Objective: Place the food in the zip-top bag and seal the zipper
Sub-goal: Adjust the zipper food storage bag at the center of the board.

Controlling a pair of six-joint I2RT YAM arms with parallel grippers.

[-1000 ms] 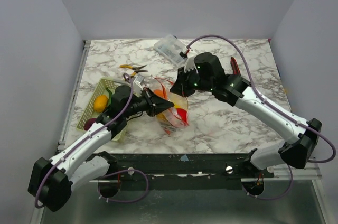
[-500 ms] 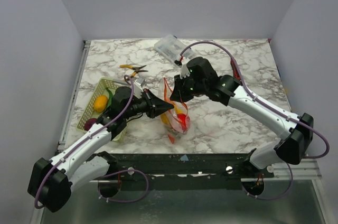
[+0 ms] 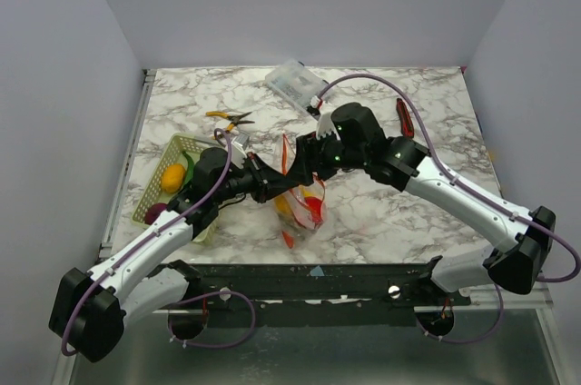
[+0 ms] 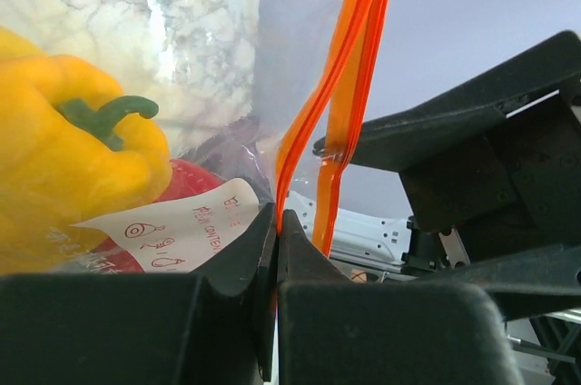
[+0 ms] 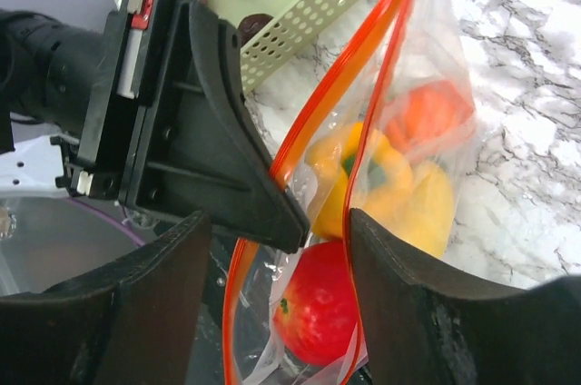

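Note:
The zip-top bag (image 3: pixel 301 206) hangs upright over the marble table, its mouth partly open. Inside it lie food pieces: a yellow pepper (image 5: pixel 363 176), a red tomato (image 5: pixel 318 312), an orange piece (image 5: pixel 436 113) and a yellow one (image 5: pixel 434 199). My left gripper (image 4: pixel 278 217) is shut on one lip of the orange zipper (image 4: pixel 349 49) and holds the bag up. My right gripper (image 5: pixel 277 231) is open. Its fingers (image 5: pixel 427 312) stand on either side of the bag's mouth. The far zipper lip runs along the right finger's inner face.
A pale green mesh basket (image 3: pixel 186 142) at the left holds a yellow piece (image 3: pixel 172 176) and a dark purple one (image 3: pixel 156 212). Yellow-handled pliers (image 3: pixel 231 117), a clear lidded box (image 3: pixel 292 81) and a dark-red utility knife (image 3: pixel 404 117) lie farther back.
My right gripper has gone from shut to open and let go of the zipper lip. The bag has swung from spread wide to hanging narrower and upright. The left grip is unchanged.

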